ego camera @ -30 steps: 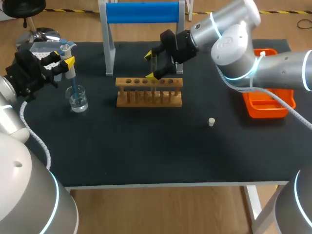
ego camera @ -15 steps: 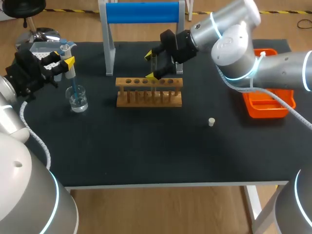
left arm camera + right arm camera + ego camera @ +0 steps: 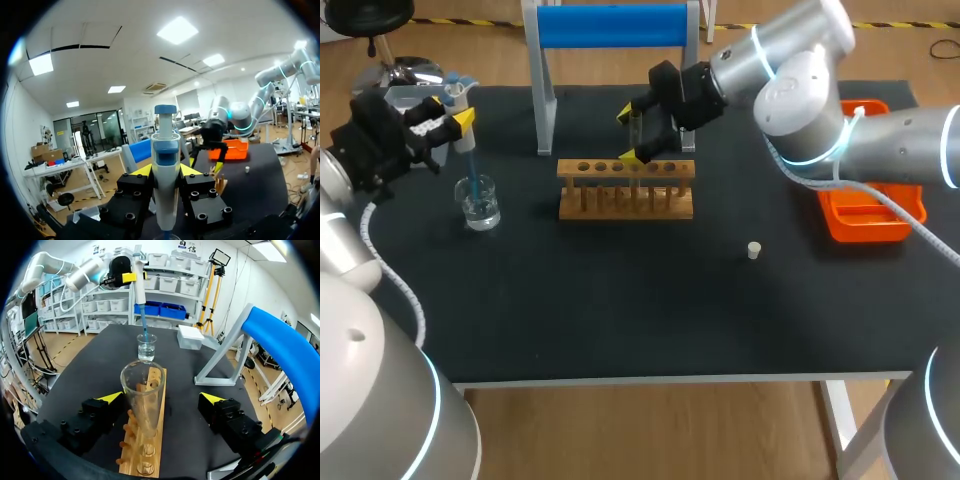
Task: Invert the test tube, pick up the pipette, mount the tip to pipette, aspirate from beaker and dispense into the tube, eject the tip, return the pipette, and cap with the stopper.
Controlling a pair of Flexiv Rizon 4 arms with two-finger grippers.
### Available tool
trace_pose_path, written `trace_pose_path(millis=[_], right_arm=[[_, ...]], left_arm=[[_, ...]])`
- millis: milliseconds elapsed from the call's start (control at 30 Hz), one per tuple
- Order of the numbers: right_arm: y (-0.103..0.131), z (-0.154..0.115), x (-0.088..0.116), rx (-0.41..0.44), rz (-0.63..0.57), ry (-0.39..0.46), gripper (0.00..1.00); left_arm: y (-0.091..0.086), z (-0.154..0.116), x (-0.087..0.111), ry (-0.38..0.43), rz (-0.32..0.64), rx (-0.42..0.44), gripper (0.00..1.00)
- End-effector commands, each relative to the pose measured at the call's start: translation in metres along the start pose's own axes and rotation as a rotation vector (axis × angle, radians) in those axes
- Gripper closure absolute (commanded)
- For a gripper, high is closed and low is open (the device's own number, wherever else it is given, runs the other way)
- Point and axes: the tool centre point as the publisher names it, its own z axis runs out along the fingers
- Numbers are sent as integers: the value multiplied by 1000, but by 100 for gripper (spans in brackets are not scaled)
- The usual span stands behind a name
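The pipette (image 3: pixel 462 135) is being gripped firmly by the left claw (image 3: pixel 448 115) and held upright over the beaker (image 3: pixel 480 208). That way its blue tip (image 3: pixel 473 183) is being pointed straight down into the water, which suggests the drawing-up step is being carried out.

The test tube (image 3: pixel 636 130) is being stood mouth-up, seemingly in a hole of the wooden rack (image 3: pixel 625 190) near the middle of the table (image 3: pixel 620 300). There it is being offered as a steady target for the liquid.

The right claw (image 3: pixel 633 134) is being held open around the tube. In the right wrist view its fingers are being held apart on either side of the glass, and neither wall is being touched.

The stopper (image 3: pixel 754 250) is being left lying well apart from the rack, toward the right, probably because capping is not yet due.
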Motion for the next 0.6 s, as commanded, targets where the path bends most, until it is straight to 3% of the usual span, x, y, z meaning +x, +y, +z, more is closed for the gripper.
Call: trace_pose_path(millis=[33, 400, 600], right_arm=[[0, -1, 0, 3, 1, 3, 0], [0, -1, 0, 3, 1, 3, 0], [0, -1, 0, 3, 1, 3, 0]], left_arm=[[-10, 1, 4, -18, 15, -19, 100], [-38, 12, 6, -23, 35, -57, 100], [-64, 23, 9, -24, 25, -98, 100]])
